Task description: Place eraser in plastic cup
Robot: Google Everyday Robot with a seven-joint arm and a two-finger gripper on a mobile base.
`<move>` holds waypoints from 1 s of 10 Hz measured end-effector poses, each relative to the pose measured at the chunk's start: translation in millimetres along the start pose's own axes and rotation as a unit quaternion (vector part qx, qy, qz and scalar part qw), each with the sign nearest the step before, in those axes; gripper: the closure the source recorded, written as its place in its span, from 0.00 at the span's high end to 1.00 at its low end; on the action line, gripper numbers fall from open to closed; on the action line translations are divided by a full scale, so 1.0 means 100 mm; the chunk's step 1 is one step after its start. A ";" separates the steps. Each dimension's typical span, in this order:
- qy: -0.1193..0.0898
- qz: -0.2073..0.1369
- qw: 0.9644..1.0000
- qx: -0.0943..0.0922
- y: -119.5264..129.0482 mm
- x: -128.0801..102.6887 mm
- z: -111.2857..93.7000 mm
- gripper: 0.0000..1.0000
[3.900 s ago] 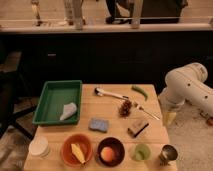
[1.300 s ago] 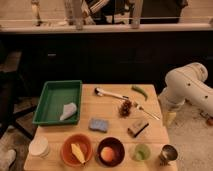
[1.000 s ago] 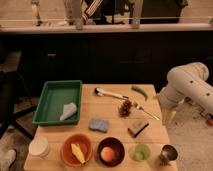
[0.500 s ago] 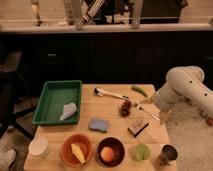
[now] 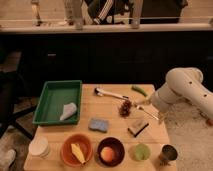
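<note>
The eraser (image 5: 138, 127), a small tan block with a dark underside, lies on the wooden table (image 5: 115, 117) right of centre. The pale-green plastic cup (image 5: 141, 151) stands upright near the front edge, just in front of the eraser. My white arm (image 5: 182, 89) reaches in from the right. My gripper (image 5: 144, 107) hangs over the table's right part, just behind and slightly right of the eraser, apart from it. It holds nothing that I can see.
A shiny metal cup (image 5: 168, 153) stands right of the plastic cup. A blue sponge (image 5: 98, 124), a dark pinecone-like thing (image 5: 125, 107), a white-handled utensil (image 5: 111, 93) and a green pepper (image 5: 139, 90) lie about. A green tray (image 5: 56, 100), two bowls (image 5: 76, 149) and a white container (image 5: 39, 146) sit left.
My arm has swung left from beside the table's right edge to over the table, bringing the gripper close behind the eraser. The objects have not moved.
</note>
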 end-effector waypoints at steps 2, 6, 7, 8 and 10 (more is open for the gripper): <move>0.018 0.023 0.999 -0.014 -0.14 -0.10 0.24 0.80; 0.020 0.049 0.999 -0.007 -0.27 -0.20 0.84 0.80; 0.016 0.055 0.998 -0.004 -0.25 -0.16 0.92 0.80; 0.009 0.063 0.998 -0.001 -0.20 -0.11 1.01 0.80; -0.008 0.065 0.998 0.008 -0.12 -0.02 1.17 0.80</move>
